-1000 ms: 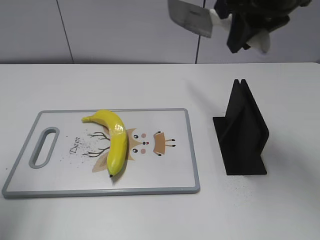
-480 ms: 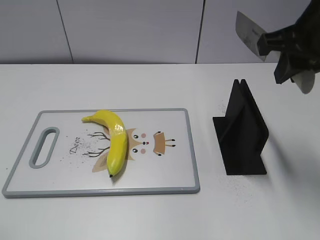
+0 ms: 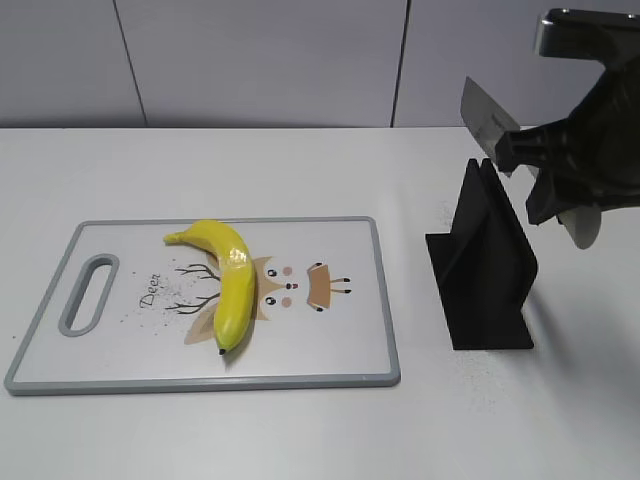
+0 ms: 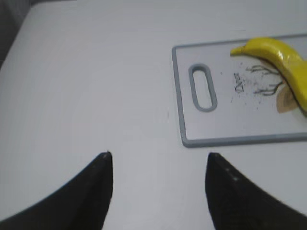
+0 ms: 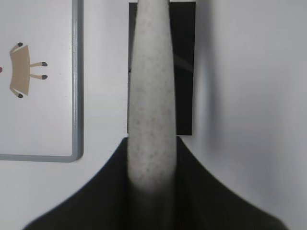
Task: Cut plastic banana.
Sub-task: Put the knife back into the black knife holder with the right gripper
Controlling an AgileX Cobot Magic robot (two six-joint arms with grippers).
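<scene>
the plastic banana (image 3: pixel 227 281) lies whole on the cutting board (image 3: pixel 340 355) on the desk (image 3: pixel 300 160). the right tool (image 3: pixel 548 165) clamps a knife (image 3: pixel 487 114) above the black stand (image 3: pixel 483 262); the left tool (image 4: pixel 158 189) hovers with jaws apart, holding nothing.

The white table (image 3: pixel 300 160) carries a grey-rimmed cutting board (image 3: pixel 340 330) and, close beside it, a black stand (image 3: pixel 485 270).

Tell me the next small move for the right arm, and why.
Probably lower the knife straight into the black knife stand's slot. The right end effector has carried it down to just over the stand, and the wrist view shows it lined up. The plastic banana looks whole.
</scene>
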